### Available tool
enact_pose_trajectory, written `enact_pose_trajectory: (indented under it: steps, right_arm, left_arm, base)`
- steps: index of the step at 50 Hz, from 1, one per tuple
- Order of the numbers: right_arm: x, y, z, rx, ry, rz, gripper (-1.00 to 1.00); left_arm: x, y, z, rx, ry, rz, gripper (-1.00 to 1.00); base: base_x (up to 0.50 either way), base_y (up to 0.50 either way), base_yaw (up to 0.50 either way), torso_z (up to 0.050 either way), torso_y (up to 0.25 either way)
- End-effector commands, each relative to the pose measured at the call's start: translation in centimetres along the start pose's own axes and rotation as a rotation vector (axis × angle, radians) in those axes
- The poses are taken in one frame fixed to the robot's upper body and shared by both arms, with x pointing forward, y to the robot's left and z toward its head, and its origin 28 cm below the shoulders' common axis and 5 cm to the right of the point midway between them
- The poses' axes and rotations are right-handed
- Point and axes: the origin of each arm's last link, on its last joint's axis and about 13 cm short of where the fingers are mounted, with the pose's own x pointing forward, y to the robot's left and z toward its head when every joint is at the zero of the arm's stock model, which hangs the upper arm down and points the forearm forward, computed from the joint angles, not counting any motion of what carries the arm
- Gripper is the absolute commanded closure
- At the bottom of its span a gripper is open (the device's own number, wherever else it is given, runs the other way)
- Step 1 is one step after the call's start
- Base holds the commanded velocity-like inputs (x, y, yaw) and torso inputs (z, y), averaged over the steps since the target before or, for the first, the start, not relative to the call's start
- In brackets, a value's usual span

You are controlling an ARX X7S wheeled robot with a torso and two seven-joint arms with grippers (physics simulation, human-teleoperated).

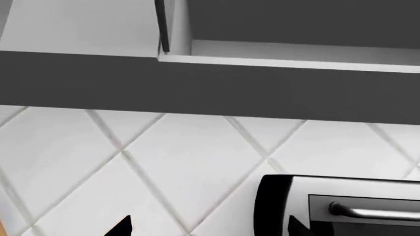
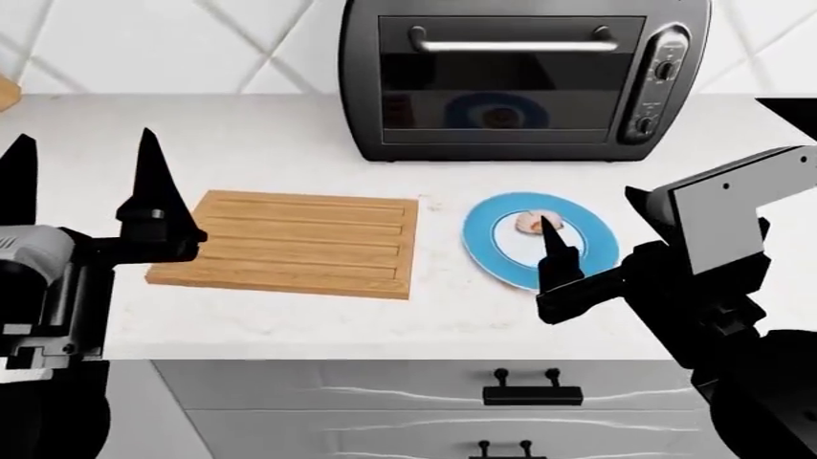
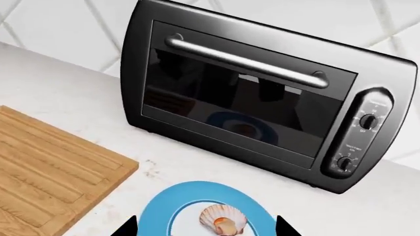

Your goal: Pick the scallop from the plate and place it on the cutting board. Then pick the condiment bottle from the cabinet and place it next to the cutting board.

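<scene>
Toaster oven [image 2: 523,81] sits at back of the white counter [image 2: 294,153], against the tiled wall [image 1: 190,162]; everything else placed relative to it. The plate [image 2: 492,251] lies in front of the oven, a bit toward its knob side, w/ the scallop [image 2: 529,223] on its white centre; both reflect in the oven's glass door. The cutting board [image 2: 300,241] lies flat in front of the oven's other end, just beside the plate, not touching. Right gripper [image 3: 206,227] hangs over the plate's near edge, fingers spread wide either side of the scallop, holding nothing. Left gripper [image 2: 83,186] is raised off the board's far end, away from the oven, fingers apart and empty; its wrist cam shows tiled wall, oven's top corner and an open wall cabinet [image 1: 288,56] above. Condiment bottle not in sight.
</scene>
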Motion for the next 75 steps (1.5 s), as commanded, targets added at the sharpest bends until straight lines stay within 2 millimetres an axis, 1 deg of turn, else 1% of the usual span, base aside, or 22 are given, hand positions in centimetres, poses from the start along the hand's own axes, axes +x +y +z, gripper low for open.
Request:
enact_pose_trajectory:
  steps: [1, 40, 66, 72, 75]
  right_arm:
    - [-0.21, -0.02, -0.3, 0.001, 0.02, -0.001, -1.0]
    - [-0.18, 0.19, -0.4, 0.004, 0.035, 0.027, -1.0]
    - [-0.52, 0.34, -1.01, 0.023, 0.064, 0.033, -1.0]
    - [-0.51, 0.34, -0.86, 0.042, 0.084, 0.032, -1.0]
    - [-0.47, 0.1, -0.74, 0.11, 0.131, 0.044, -1.0]
  left_arm:
    - [-0.08, 0.05, 0.08, 0.002, -0.006, 0.0, -1.0]
    - [-0.23, 0.07, 0.34, 0.012, -0.016, -0.003, -1.0]
    - [-0.42, 0.08, 0.49, 0.018, -0.021, -0.004, -1.0]
    - [-0.41, 0.09, 0.49, 0.017, -0.019, -0.004, -1.0]
    - [-0.37, 0.09, 0.43, 0.017, -0.017, -0.005, -1.0]
  base:
    - [0.16, 0.0, 0.0, 0.0, 0.0]
    - [0.16, 0.0, 0.0, 0.0, 0.0]
    - [0.14, 0.0, 0.0, 0.0, 0.0]
    - [0.01, 0.0, 0.0, 0.0, 0.0]
    - [0.0, 0.0, 0.0, 0.0, 0.0]
